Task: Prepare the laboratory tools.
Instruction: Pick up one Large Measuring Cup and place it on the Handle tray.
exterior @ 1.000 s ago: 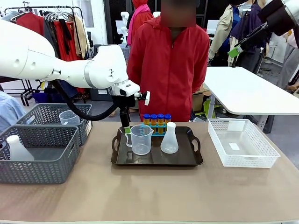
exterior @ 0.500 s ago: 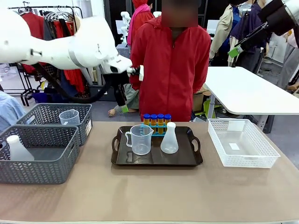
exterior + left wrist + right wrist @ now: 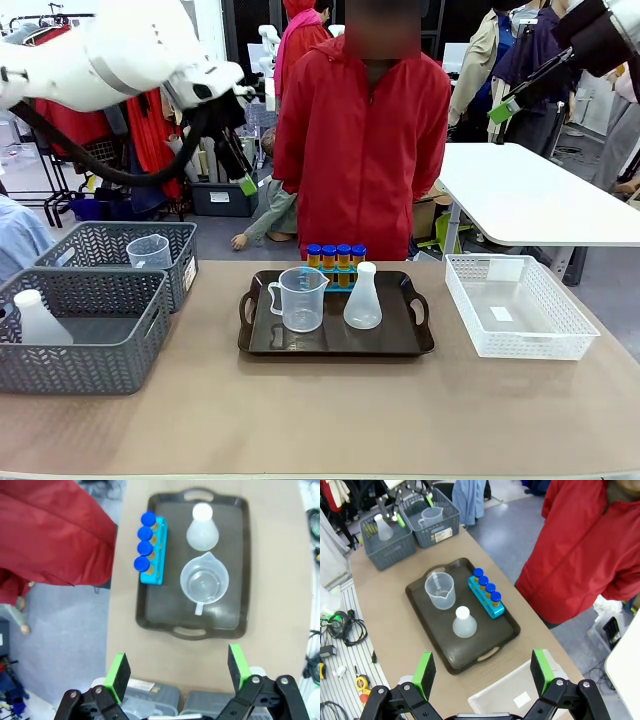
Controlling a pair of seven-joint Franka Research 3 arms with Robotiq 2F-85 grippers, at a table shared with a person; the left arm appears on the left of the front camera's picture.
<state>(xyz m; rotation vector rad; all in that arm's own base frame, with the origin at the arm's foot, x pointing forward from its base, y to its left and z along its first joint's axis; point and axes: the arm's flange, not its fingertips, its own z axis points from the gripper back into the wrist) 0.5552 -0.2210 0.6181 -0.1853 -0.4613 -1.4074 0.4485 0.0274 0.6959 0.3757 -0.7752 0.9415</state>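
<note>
High above the tray (image 3: 335,345), left claw (image 3: 238,165), risen, empty.

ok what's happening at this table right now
Nothing is being held at this moment. The left hand is raised above the tray's left end, open and empty. The right hand also hangs open high over the table. On the dark tray stand a clear jug, a white conical flask and a blue rack of four blue-capped orange tubes. A person in a red jacket stands at the far side.
</note>
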